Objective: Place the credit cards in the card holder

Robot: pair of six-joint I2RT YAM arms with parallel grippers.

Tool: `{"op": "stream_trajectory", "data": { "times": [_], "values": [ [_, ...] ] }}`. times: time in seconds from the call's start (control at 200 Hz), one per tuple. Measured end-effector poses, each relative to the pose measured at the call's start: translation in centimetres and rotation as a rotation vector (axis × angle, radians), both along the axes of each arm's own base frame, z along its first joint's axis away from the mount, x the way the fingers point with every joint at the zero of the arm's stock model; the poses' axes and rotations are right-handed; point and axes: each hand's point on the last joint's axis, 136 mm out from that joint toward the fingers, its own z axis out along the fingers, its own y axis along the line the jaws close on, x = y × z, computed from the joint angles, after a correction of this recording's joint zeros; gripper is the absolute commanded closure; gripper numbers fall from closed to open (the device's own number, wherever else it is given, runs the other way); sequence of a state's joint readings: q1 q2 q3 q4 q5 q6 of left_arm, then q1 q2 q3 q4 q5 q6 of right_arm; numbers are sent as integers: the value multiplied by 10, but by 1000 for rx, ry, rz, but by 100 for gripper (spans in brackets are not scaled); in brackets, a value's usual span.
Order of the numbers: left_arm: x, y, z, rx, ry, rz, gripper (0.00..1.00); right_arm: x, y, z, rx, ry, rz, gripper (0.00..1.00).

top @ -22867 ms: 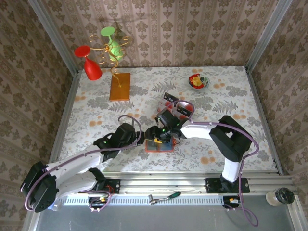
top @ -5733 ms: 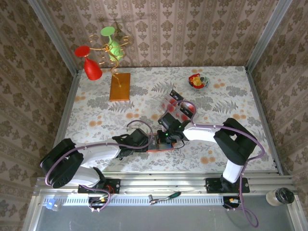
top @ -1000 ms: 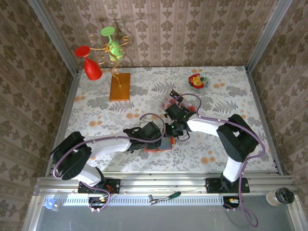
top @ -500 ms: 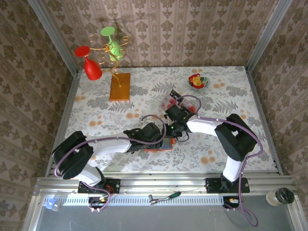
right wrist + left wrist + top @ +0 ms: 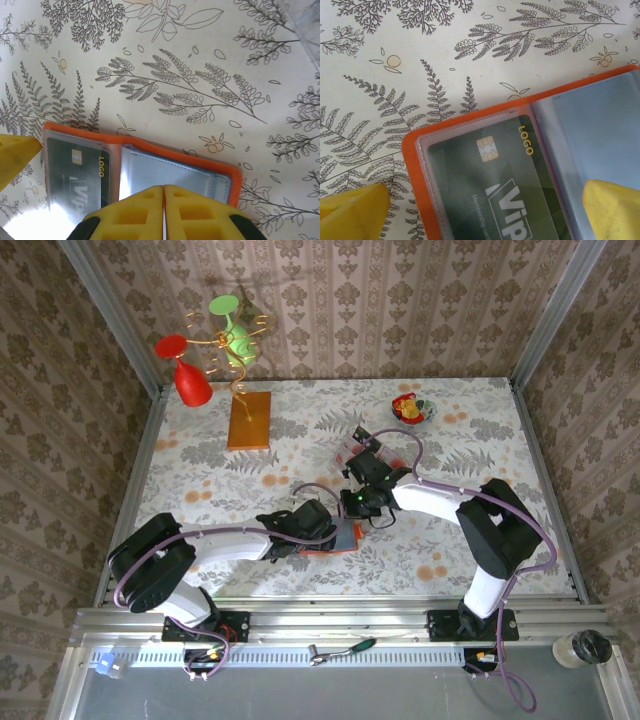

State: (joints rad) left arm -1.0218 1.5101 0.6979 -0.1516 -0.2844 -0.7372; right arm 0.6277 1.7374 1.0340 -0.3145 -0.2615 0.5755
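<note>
- Orange and leather-like, the card holder (image 5: pixel 345 541) lies open and flat on the fern-printed bench (image 5: pixel 200 470), in the near middle, where the two arms meet.
- Under the clear sleeve of one half, we see a dark green card (image 5: pixel 490 200) with a gold chip.
- On this card we read "LOGO" in yellow, "VIP" in large white letters, and a small line that begins "Membership".
- The other half shows a grey-blue lining.
- The left pincer (image 5: pixel 482 215) is spread wide and holds nothing. One yellow fingertip (image 5: pixel 350 210) is over the bench just outside the orange edge, and the other is over the grey-blue half.
- The right pincer (image 5: pixel 164 200) is pressed together with nothing between its fingers, over the grey-blue half. We cannot tell if it touches the lining.
</note>
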Motion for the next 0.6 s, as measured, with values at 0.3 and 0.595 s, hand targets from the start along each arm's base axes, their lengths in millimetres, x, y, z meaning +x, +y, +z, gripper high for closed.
{"op": "stream_trajectory", "data": {
  "times": [0.3, 0.595],
  "values": [
    [-1, -1, 0, 1, 0, -5, 0, -2, -1, -10, -14, 24, 1, 89],
    [-1, -2, 1, 0, -4, -5, 0, -7, 8, -23, -11, 47, 23, 89]
  ]
}}
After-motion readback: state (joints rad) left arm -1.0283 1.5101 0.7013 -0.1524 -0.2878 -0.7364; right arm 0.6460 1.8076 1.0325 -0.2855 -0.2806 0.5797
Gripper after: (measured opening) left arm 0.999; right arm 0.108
